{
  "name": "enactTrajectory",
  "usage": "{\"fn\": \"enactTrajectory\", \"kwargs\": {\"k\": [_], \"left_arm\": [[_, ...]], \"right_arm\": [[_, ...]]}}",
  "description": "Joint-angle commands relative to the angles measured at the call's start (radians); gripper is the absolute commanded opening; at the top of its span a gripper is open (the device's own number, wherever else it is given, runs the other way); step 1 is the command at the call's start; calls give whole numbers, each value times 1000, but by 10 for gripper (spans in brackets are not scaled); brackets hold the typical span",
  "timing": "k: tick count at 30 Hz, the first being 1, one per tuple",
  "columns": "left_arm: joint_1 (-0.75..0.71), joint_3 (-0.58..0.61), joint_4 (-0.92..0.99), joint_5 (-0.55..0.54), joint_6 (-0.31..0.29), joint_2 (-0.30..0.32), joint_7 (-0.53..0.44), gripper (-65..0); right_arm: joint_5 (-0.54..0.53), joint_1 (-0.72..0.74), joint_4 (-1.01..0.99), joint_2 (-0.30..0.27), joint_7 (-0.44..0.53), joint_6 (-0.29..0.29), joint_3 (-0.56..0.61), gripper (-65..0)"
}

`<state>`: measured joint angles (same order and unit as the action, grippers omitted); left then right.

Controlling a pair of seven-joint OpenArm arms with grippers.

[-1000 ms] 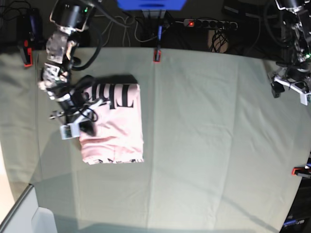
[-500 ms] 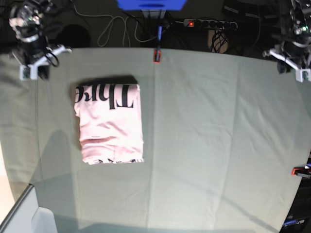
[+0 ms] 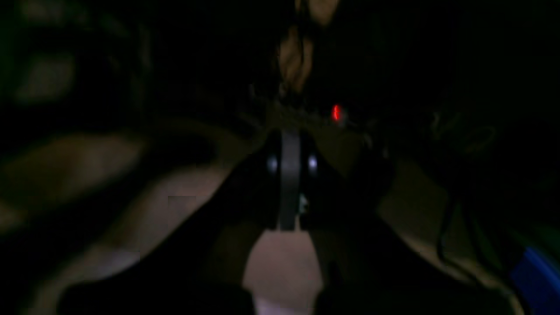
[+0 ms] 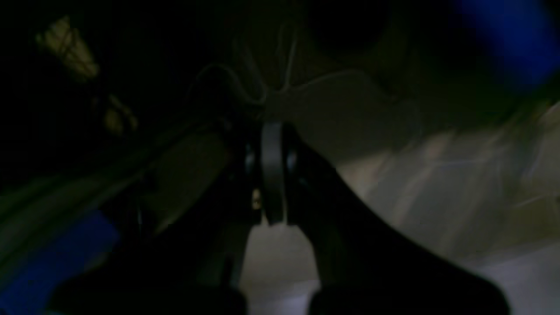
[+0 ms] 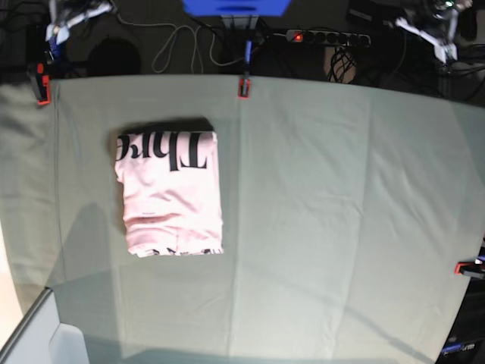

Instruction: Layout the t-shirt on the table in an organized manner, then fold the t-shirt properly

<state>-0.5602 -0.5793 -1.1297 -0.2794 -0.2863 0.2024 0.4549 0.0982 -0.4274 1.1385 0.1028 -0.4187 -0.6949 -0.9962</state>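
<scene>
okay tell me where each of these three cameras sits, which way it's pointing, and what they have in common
Base: overhead, looking straight down on the table and the folded t-shirt; the right gripper and left gripper show only at the top corners.
Left wrist: rides the left arm, looking along its shut fingers at dark, blurred clutter with a red light.
Right wrist: rides the right arm, looking along its shut fingers at dim, blurred cables.
Shared: both wrist views are dark and show neither shirt nor table clearly.

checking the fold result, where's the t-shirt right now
In the base view the t-shirt lies folded on the left half of the table, below and left of the red clamp at the far edge.
</scene>
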Motion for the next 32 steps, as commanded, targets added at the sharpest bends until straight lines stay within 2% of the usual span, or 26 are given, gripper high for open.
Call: {"fn": "enactTrajectory", "kwargs": {"k": [1,4,7,11,13,14,16,17,20,22,24,27,32], "left_arm": [[22,-1,55,-11,-6,-5,-38,-650],[119,54,327,45,-6,-13,-146,-650],[226,178,613,156,-6,-13,-357,-650],[403,324,1017,256,5,-19,-640,-650],[467,362,1130,269,6,-24,-698,-650],[489,379,1130,269,8,-34,-701,-650],[497,384,1130,266,11,-59,-700,-650],[497,384,1130,266,26,-70,-686,-650],[495,384,1118,266,141,-99,-629,-650],[487,384,1081,266,190,-110,-603,-650],[480,388,1058,266,197,-113,-592,-650],[481,388,1057,266,204,-113,-566,-650],[487,384,1049,266,206,-113,-551,-649]], "right_arm": [[-8,-3,-47,-38,13,-3,23,-650],[-8,2,-214,-88,31,-3,142,-650],[-7,14,-328,-94,149,-3,234,-650],[-7,11,-437,-94,390,-3,382,-650],[-7,9,-509,-104,508,-3,460,-650],[-7,15,-552,-120,562,33,500,-650],[-7,20,-636,-140,640,220,586,-650],[-7,31,-676,-148,674,334,624,-650],[-12,78,-802,-177,737,668,718,-650],[-10,120,-891,-179,775,858,764,-650],[-10,144,-955,-180,803,981,814,-650],[-10,149,-990,-177,835,1081,890,-650],[-10,146,-992,-176,835,1230,986,-650]]}}
